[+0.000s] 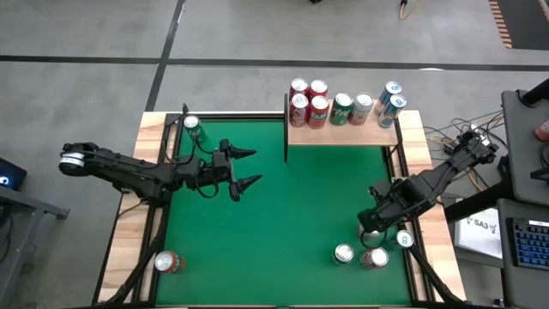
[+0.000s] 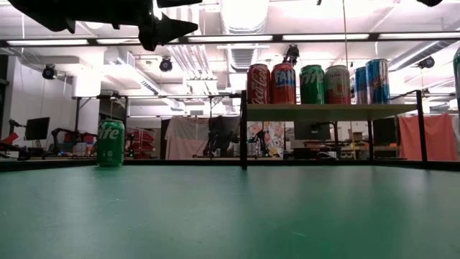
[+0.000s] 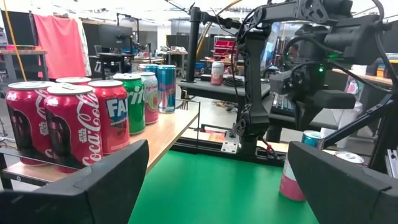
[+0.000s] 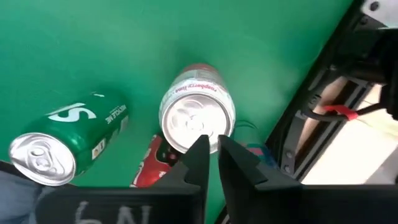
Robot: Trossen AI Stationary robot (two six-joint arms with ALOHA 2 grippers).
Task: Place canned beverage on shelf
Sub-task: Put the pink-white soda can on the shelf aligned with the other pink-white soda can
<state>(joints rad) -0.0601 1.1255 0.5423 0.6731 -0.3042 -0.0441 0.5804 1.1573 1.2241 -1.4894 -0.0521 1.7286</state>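
Left hand (image 1: pixel 248 168) hovers above the desk (image 1: pixel 292 215), left of the shelf (image 1: pixel 343 134), fingers spread wide, gripping nothing. 1 green can (image 1: pixel 192 128) stands at the desk's far left corner, left of the shelf. 1 red can (image 1: pixel 168 262) stands at the near left corner. Shelf sits at the far edge, carrying 8 cans (image 1: pixel 319 106) upright. Right hand (image 4: pixel 211 152) is down at the near right corner, well in front of the shelf, fingers pressed together just above a silver-topped can (image 4: pixel 198 116), pinching nothing; green can (image 4: pixel 62 140) beside it.
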